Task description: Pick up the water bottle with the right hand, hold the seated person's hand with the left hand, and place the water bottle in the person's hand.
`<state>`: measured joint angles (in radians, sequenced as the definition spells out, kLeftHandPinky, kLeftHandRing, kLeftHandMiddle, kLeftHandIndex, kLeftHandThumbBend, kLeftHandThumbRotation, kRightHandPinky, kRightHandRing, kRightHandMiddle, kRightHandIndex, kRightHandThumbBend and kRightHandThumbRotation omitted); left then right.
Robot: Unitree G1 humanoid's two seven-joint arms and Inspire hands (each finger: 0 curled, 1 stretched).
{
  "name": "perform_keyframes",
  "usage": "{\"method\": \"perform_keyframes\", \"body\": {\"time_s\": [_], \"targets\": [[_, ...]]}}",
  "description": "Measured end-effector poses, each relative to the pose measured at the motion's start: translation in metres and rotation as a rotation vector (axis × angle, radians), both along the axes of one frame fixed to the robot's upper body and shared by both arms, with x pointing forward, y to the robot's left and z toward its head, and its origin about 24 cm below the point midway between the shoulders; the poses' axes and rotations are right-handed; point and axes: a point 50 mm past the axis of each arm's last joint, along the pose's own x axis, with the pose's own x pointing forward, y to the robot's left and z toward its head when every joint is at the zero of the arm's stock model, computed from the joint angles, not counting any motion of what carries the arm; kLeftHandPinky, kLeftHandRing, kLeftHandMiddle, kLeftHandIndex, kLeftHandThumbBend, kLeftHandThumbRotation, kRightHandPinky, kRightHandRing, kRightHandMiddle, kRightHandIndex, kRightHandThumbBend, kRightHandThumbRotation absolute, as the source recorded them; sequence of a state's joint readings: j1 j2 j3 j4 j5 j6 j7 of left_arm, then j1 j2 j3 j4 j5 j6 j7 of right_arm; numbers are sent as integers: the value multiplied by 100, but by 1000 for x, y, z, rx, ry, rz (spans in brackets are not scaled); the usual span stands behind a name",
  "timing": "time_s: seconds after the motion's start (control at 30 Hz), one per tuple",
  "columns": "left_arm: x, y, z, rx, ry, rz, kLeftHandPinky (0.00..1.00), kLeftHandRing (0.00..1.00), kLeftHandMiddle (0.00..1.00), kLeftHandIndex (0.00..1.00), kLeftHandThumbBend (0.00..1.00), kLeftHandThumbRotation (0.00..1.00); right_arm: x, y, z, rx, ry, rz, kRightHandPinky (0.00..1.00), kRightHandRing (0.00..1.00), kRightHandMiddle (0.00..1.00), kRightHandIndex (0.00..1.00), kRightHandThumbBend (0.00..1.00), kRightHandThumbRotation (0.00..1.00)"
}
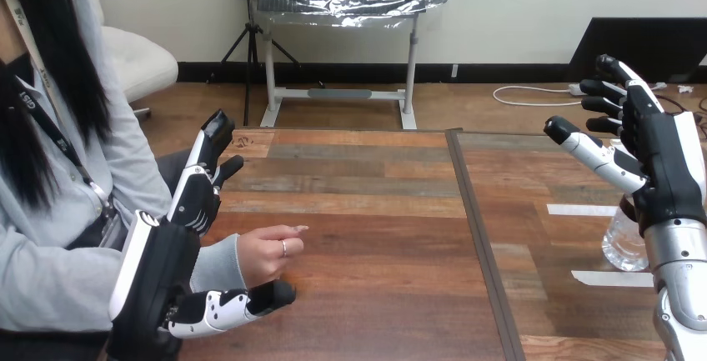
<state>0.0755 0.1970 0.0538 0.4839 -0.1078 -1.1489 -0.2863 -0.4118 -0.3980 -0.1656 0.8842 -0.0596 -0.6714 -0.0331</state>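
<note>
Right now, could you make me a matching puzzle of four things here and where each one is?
1 left hand
2 right hand
3 water bottle
4 person's hand

A on the table, partly behind a silver forearm
B raised, open, at the view's right
C loosely curled, just above a robot thumb
D open, beside the person's wrist

Pairs: 1-D, 2-B, 3-A, 4-C

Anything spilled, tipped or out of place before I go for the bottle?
Nothing stands out. The water bottle looks upright at the right of the table, its top hidden behind the open right hand, with no spill around it. The open left hand sits beside the person's hand, not curled round it.
</note>
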Motion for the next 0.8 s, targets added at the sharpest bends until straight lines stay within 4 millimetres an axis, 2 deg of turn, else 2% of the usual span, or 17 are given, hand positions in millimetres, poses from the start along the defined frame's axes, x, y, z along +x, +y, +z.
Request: {"method": "perform_keyframes", "body": {"time_s": [0.8], "targets": [[0, 1, -3, -1, 15, 3, 94, 100, 100, 100, 100, 55, 0, -1, -1, 8, 6, -5, 73, 81, 82, 89, 100, 51]]}}
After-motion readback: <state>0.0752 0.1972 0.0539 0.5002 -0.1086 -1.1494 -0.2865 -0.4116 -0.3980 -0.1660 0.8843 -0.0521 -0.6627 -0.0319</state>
